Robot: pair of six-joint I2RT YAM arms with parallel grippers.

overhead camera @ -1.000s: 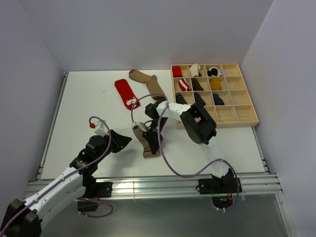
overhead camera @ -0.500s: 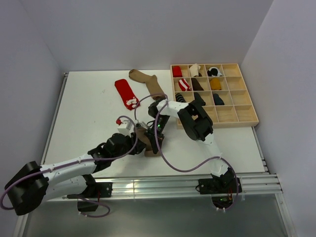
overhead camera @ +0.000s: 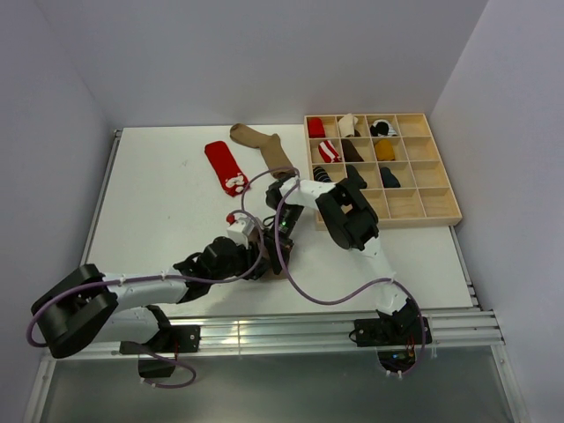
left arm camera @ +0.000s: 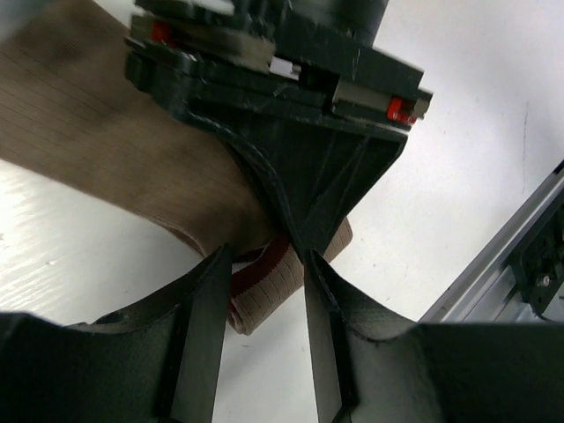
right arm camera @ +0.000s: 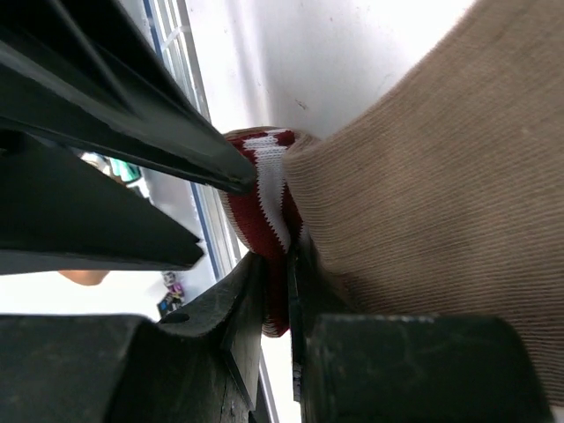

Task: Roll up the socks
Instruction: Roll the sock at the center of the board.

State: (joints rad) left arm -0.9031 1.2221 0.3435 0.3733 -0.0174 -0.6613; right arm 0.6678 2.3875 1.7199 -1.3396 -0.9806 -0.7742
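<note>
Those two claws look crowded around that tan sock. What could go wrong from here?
The left gripper, open, straddles the striped cuff close beside the right gripper, which is shut on it; closing in could knock the two together. The right gripper seems to pinch only the edge of the tan sock, so a tug might pull it free.

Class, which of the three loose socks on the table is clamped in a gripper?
The tan sock with the maroon-and-white cuff: the right gripper pinches its cuff. The red sock and brown sock lie untouched farther back.
</note>
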